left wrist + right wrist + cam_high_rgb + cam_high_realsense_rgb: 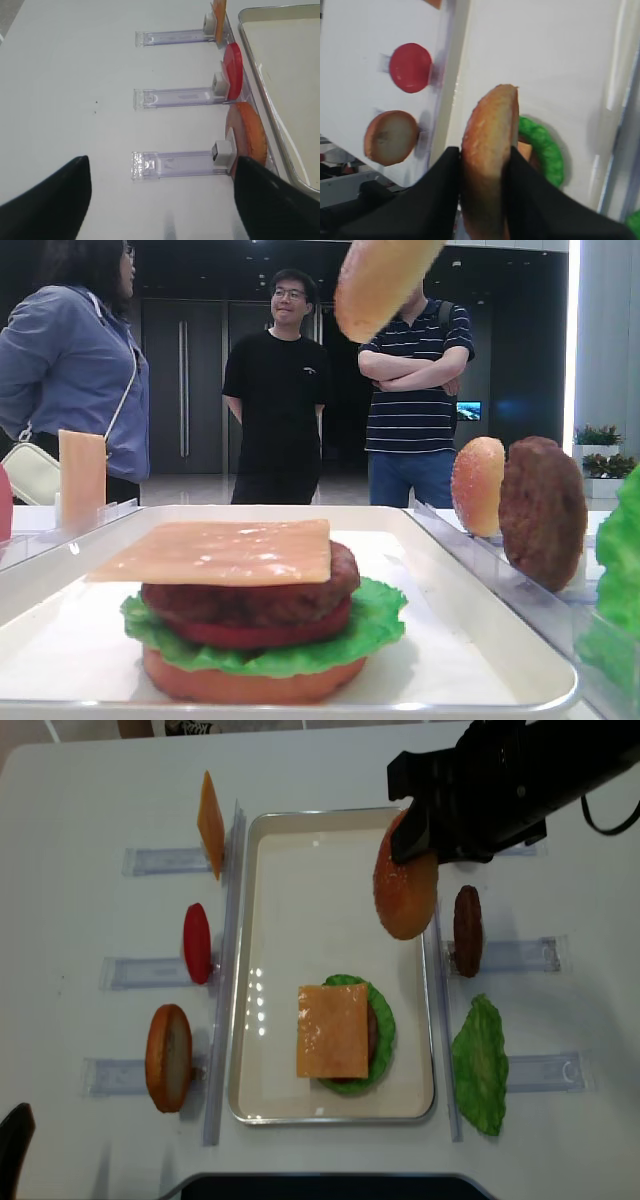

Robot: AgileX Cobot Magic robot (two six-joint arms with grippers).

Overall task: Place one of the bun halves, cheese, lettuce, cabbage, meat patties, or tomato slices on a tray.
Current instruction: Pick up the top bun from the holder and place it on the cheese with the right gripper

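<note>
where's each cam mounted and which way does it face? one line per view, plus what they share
Exterior high: table level at the tray end, facing bystanders across the stacked burger; no robot body, only the held bun half at top.
Right wrist: on the right claw, looking down; black fingers grip the bun half.
Left wrist: on the left claw, looking down at the clear holders; open finger tips show.
Realsense: overhead, straight down; right arm shows.
Shared: the held bun half appears in three views.

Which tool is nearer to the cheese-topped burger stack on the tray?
Right. The right tool, gripping a bun half, hangs above the tray beyond the stack; the left tool sits off the tray's near-left corner.
</note>
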